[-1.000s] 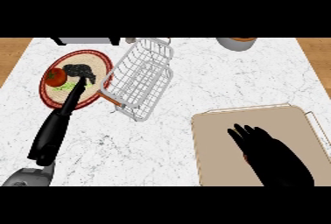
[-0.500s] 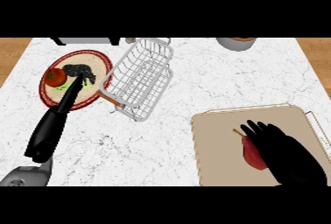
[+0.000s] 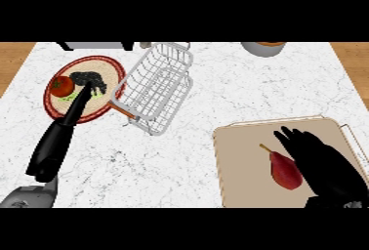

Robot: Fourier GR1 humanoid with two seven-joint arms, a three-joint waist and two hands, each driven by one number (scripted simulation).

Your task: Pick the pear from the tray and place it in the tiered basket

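Pear (image 3: 286,171) lies on the tray (image 3: 245,146) at the desk's near right corner. The right hand (image 3: 328,166) is just beside it, fingers straight. The left hand (image 3: 90,83) is over the plate (image 3: 86,66); I cannot tell its grip.

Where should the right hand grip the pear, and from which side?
Probably the wide belly of the pear, not the thin stem. It lies flat on the tray, stem pointing far-left. The right hand is just right of it, so close across its width from that side.

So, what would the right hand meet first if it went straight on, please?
The right hand points up-left; beyond the tray the way looks free, probably passing just right of the tiered basket.
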